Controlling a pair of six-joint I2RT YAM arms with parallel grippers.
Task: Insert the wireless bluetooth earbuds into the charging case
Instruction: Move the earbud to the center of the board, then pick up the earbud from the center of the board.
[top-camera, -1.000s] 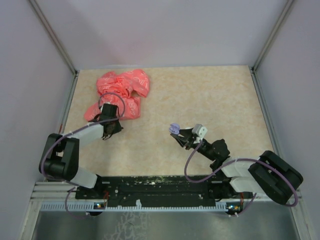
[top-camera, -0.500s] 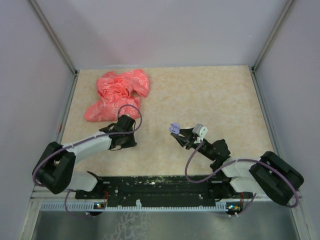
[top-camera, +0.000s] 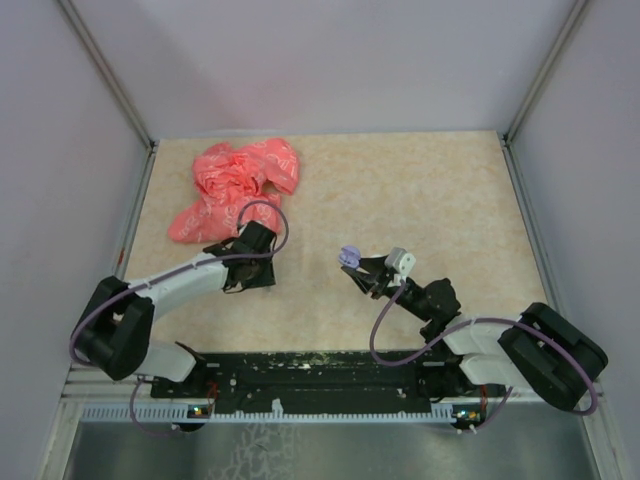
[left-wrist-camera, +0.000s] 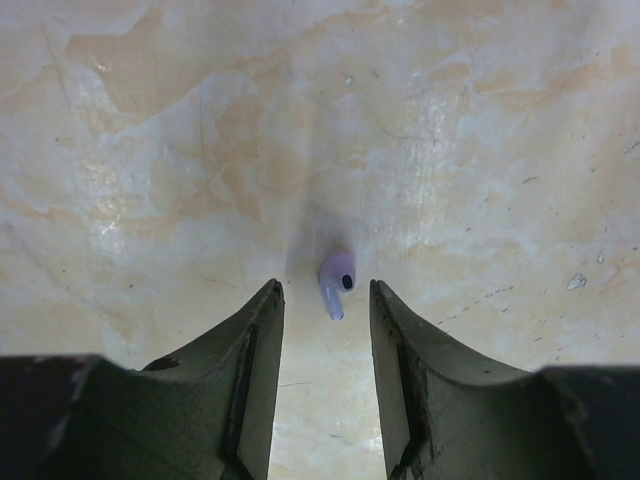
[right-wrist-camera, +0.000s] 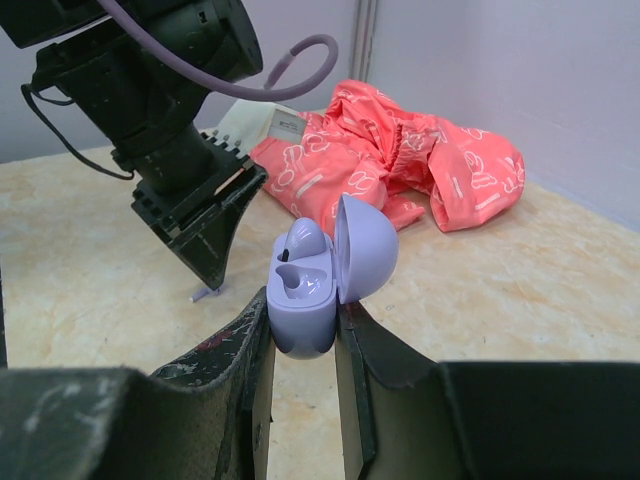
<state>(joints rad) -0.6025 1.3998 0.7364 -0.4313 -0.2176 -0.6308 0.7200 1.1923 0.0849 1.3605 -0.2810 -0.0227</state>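
**One bud loose at the left jaws, one seated in the held case**

At the left of the table (top-camera: 400, 190), one crumpled red cloth (top-camera: 238, 188) lies just behind your left gripper (left-wrist-camera: 324, 285). You have two pale purple buds and one case. The left jaws stand partly apart and empty. The loose earbud (left-wrist-camera: 338, 274) lies on the table between their tips, touching neither. To the right, your right gripper (right-wrist-camera: 303, 306) clamps the charging case (right-wrist-camera: 318, 275) upright with its lid open, and the seated earbud (right-wrist-camera: 303, 238) sits inside.
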